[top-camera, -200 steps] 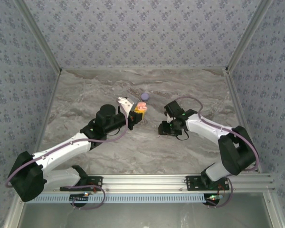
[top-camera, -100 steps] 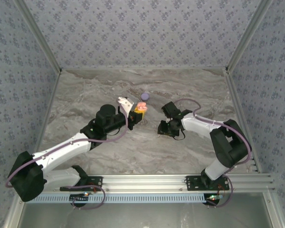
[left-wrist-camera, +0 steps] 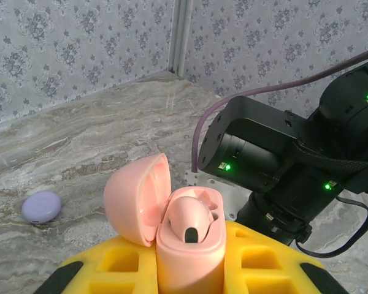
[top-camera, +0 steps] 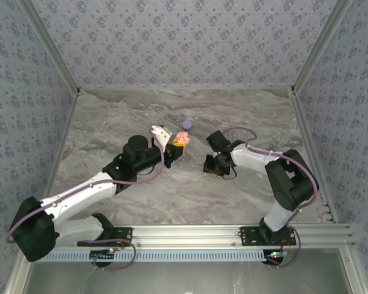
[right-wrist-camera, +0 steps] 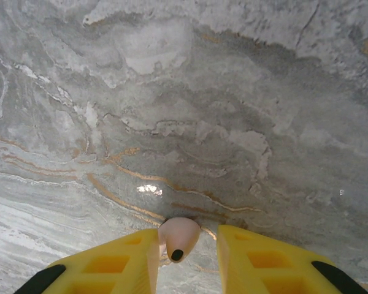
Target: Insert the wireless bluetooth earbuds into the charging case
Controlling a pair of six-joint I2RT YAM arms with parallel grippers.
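Nearest the arms' bases, the right end effector (right-wrist-camera: 187, 237) points down at the middle of the worktop (right-wrist-camera: 245, 92), a little toward its right edge. Between its yellow fingers lies the loose earbud (right-wrist-camera: 178, 236), pale pink and resting on the marble. One finger touches it or nearly so, and a gap shows on the other side. The jaws stand narrow but apart, not clamped on it.

The step in hand looks like the pick-up of this earbud. The next move calls for closing squarely on its rounded body without squirting it sideways. After that comes a lift and a carry to the case.

The earbud is short and stubby. Its long axis runs roughly along the gap between the fingers, slightly tilted. The end with the dark oval spot faces back toward the wrist camera.

Farther in, the left end effector (left-wrist-camera: 190, 260) is clamped on the pink charging case (left-wrist-camera: 193, 245) and holds it upright above the worktop's middle. The lid (left-wrist-camera: 135, 196) is swung open to one side and the mouth faces up. A seated earbud (left-wrist-camera: 189, 215) sits in one well, dark spot upward. The well beside it looks free, though I cannot tell for sure. The loose earbud will probably need turning to match that pose.

Farthest, toward the far edge, a closed lavender case (left-wrist-camera: 42, 206) lies flat, apart from both arms.
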